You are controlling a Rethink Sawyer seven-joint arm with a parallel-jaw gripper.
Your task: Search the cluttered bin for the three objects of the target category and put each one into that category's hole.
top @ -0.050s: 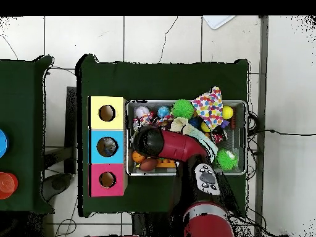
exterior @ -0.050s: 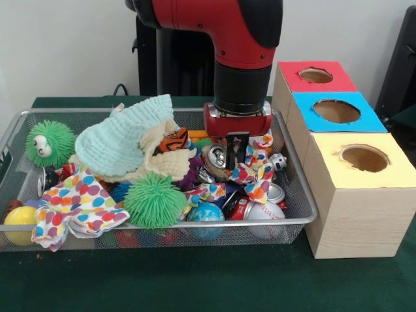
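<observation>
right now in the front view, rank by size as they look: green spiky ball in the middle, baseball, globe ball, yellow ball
1. green spiky ball, clearly largest
2. baseball and globe ball: look alike, and both are partly hidden, so unranked
3. yellow ball: close to those two, partly hidden; unsure

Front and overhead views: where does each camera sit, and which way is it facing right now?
Front view: across the table, facing the robot; the arm drops from above, gripper down in the wire bin.
Overhead view: above the table, looking straight down; the red arm reaches up from the bottom over the bin.
Shared: bin, green spiky ball, yellow, blue and red boxes.
</observation>
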